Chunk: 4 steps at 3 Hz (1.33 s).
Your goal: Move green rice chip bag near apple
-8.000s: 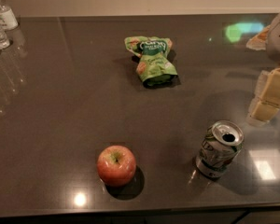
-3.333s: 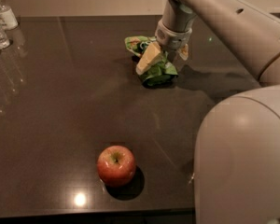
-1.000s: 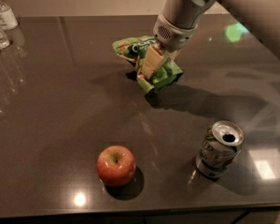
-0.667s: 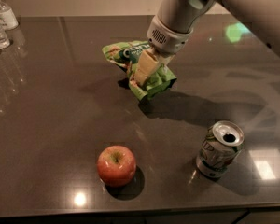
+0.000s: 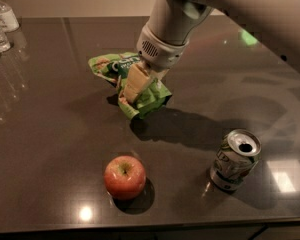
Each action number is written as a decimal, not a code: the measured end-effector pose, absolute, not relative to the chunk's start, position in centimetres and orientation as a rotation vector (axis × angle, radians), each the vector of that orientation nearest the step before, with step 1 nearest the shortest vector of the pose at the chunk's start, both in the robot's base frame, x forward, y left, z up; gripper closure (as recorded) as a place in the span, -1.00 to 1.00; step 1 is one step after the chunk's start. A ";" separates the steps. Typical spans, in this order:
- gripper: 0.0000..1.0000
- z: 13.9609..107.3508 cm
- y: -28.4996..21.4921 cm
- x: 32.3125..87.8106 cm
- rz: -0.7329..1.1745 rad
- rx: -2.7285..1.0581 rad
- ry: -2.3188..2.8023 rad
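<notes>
The gripper (image 5: 133,90) hangs over the middle of the table (image 5: 50,134), its cream fingers (image 5: 138,81) clamped on the crumpled green chip bag (image 5: 106,65). The bag is held tilted, and its lower corner points down at a dark shadow on the table. Compared with 0.7 seconds ago, bag and gripper have come a little nearer and further left, closer to the apple. Eight seconds ago the bag lay flat on the far part of the table with no arm over it.

The apple (image 5: 125,177) sits near the front edge, nearer than the bag and apart from it, where it was before. There is one bag, one apple and one open soda can (image 5: 234,160), standing upright to the right of the apple. Two clear bottles (image 5: 4,15) stand at the far left corner, with a third cut off by the edge.
</notes>
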<state>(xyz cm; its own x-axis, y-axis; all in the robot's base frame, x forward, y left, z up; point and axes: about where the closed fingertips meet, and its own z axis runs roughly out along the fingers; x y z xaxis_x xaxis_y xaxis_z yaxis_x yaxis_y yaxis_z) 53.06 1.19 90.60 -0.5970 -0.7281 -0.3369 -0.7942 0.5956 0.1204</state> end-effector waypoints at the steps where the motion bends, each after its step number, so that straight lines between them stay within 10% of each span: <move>1: 1.00 90.1 2.8 51.6 0.380 -1.255 2.570; 4: 1.00 89.4 5.4 47.6 0.459 -1.332 2.531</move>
<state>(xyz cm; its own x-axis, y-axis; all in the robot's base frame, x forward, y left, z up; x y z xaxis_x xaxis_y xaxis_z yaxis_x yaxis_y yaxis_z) 47.64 5.36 89.40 -0.5536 -0.7533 -0.3552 -0.8300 0.5338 0.1616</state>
